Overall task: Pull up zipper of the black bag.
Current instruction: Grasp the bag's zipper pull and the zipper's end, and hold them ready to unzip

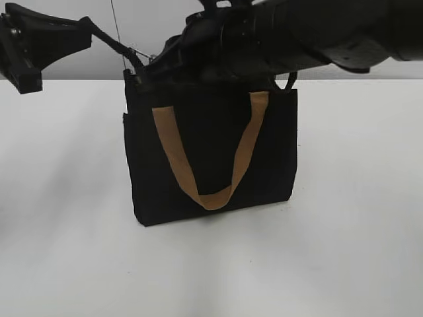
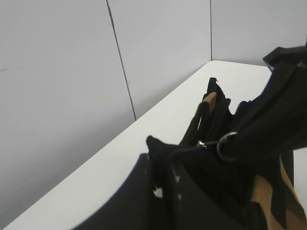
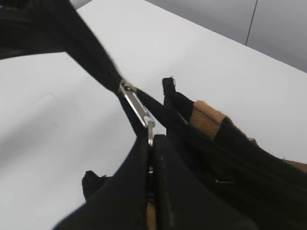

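Note:
The black bag (image 1: 211, 145) stands upright on the white table, with a tan handle (image 1: 173, 152) hanging down its front. My left gripper (image 1: 135, 74) is up and to the left of the bag's top left corner; in the left wrist view it (image 2: 163, 167) is shut on the end of a black fabric strip that runs down to that corner. My right gripper (image 1: 162, 56) reaches across above the bag's top edge. In the right wrist view it (image 3: 151, 143) is shut on the silver pull tab (image 3: 136, 106) of the zipper (image 3: 91, 52), whose black tape stretches up and to the left.
The white table (image 1: 66, 198) spreads around the bag, with a grey panelled wall (image 2: 62, 72) behind it. The right arm's dark body (image 1: 310, 33) hangs over the bag's top. A small silver ring (image 2: 225, 145) sits by the zipper. The second tan handle (image 3: 206, 117) lies along the bag's top.

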